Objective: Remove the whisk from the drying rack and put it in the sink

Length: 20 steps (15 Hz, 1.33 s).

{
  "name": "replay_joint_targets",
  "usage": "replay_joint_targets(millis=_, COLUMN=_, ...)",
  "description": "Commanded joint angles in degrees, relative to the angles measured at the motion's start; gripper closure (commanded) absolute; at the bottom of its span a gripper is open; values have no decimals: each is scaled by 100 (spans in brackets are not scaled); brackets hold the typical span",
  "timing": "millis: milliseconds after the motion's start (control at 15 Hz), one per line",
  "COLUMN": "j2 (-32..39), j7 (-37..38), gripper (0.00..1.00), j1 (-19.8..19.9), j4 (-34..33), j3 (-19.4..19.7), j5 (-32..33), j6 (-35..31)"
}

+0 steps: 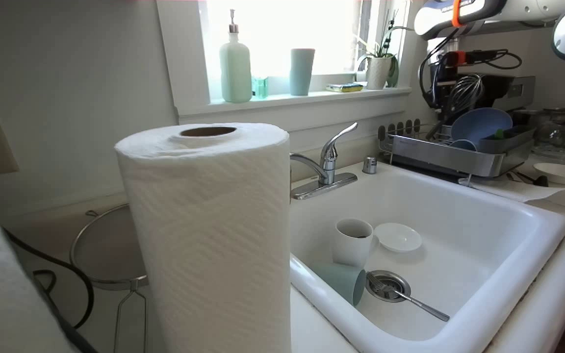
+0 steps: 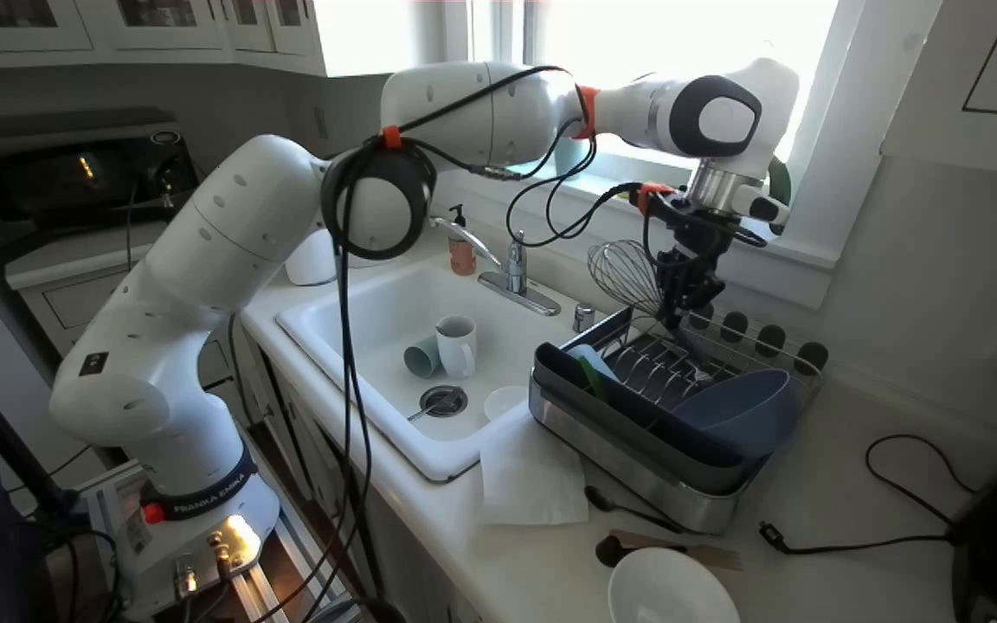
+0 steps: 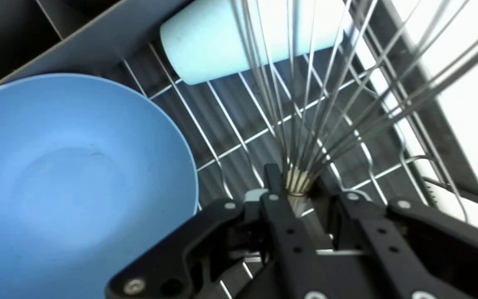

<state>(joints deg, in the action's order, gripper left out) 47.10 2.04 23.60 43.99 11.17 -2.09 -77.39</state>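
The wire whisk [image 2: 624, 270] is tilted above the dark-grey drying rack [image 2: 628, 476], its wire loops up toward the sink side. It also shows in an exterior view [image 1: 468, 90]. My gripper [image 2: 678, 303] is shut on the whisk's neck, where the wires meet the handle. In the wrist view the fingers [image 3: 299, 187] stand on both sides of the whisk's tan neck [image 3: 298, 179]. The handle points down toward the rack floor; I cannot tell whether its end touches. The white sink [image 1: 488, 245] lies beside the rack, also seen in an exterior view [image 2: 447, 463].
A blue bowl [image 3: 85, 187] and a pale blue cup [image 3: 222, 45] lie in the rack close to the fingers. The sink holds a white mug [image 2: 457, 342], a blue-grey cup [image 2: 421, 356], a fork [image 1: 424, 308] and a small white dish [image 1: 398, 238]. A faucet [image 2: 516, 272] stands behind.
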Motion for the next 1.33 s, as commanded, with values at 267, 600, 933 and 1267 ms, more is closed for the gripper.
replay_joint_targets(millis=267, j2=-540, j7=582, gripper=94, j1=-251, j4=145, j3=-138, j5=-213, j6=161)
replay_joint_targets(millis=600, j2=-1192, j7=574, gripper=94, j1=-653, j4=651, j3=-145, j5=-51, j6=61)
replay_joint_targets(millis=933, j2=-2034, j7=707, gripper=94, j1=-1290, j4=1727, j3=-106, j5=216, j6=-50)
replay_joint_targets(millis=1267, j2=-2687, j7=1649, gripper=94, j1=-1948, j4=2979, j3=-95, j5=580, j6=-663)
